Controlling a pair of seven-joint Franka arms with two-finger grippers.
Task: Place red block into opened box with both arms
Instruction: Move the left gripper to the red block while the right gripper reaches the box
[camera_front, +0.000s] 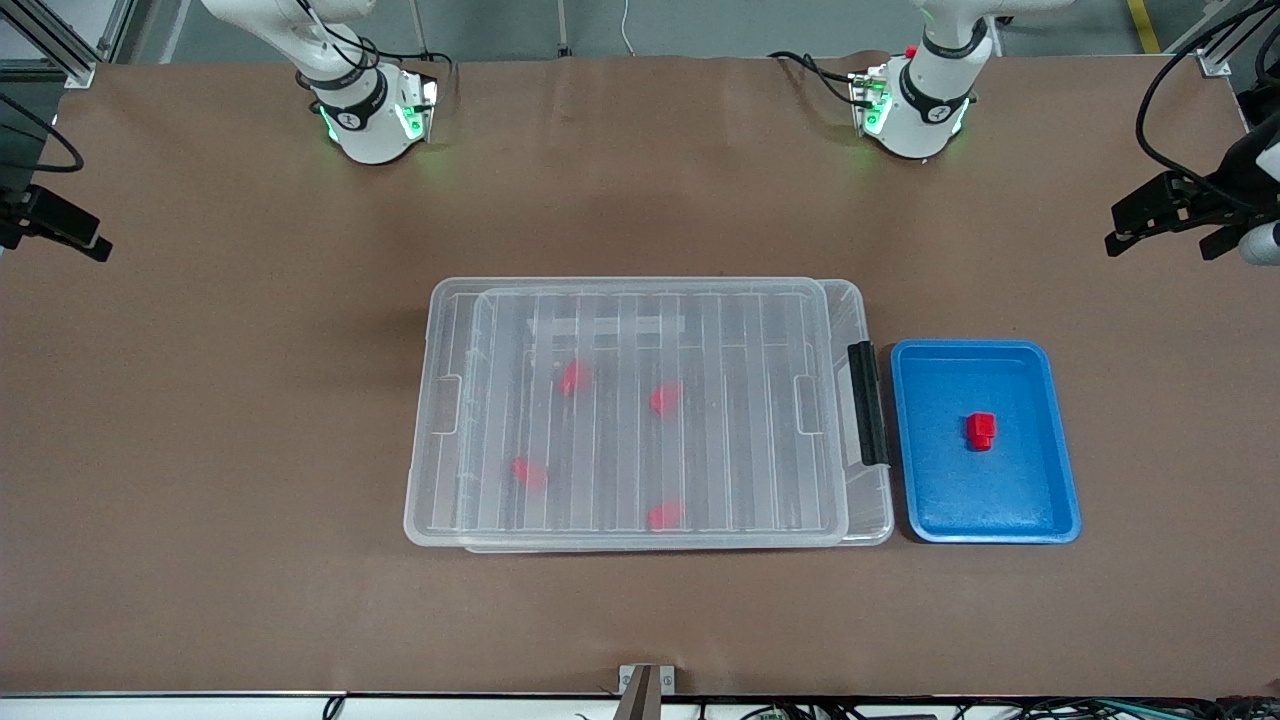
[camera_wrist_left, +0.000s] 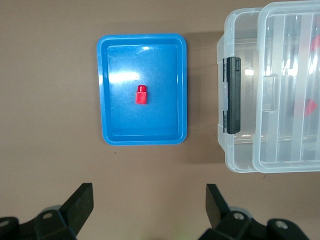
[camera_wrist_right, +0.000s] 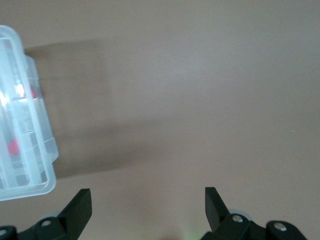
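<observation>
One red block (camera_front: 981, 430) (camera_wrist_left: 141, 94) lies in a blue tray (camera_front: 940, 490) (camera_wrist_left: 120, 122), beside the box toward the left arm's end of the table. The clear box (camera_front: 435, 400) (camera_wrist_left: 230, 150) (camera_wrist_right: 30, 170) sits mid-table. Its ribbed lid (camera_front: 740, 340) lies on top, slightly shifted, and covers most of it. Several more red blocks (camera_front: 574, 377) show through the lid. My left gripper (camera_front: 1160, 225) (camera_wrist_left: 149, 200) hangs open and empty over bare table at the left arm's end, apart from the tray. Over bare table at the right arm's end, my right gripper (camera_front: 60, 225) (camera_wrist_right: 148, 200) is open and empty.
A black handle clip (camera_front: 866, 400) (camera_wrist_left: 231, 95) sits on the box's end that faces the tray. A small metal mount (camera_front: 645, 688) stands at the table's front edge. Wide brown table surface surrounds the box and tray.
</observation>
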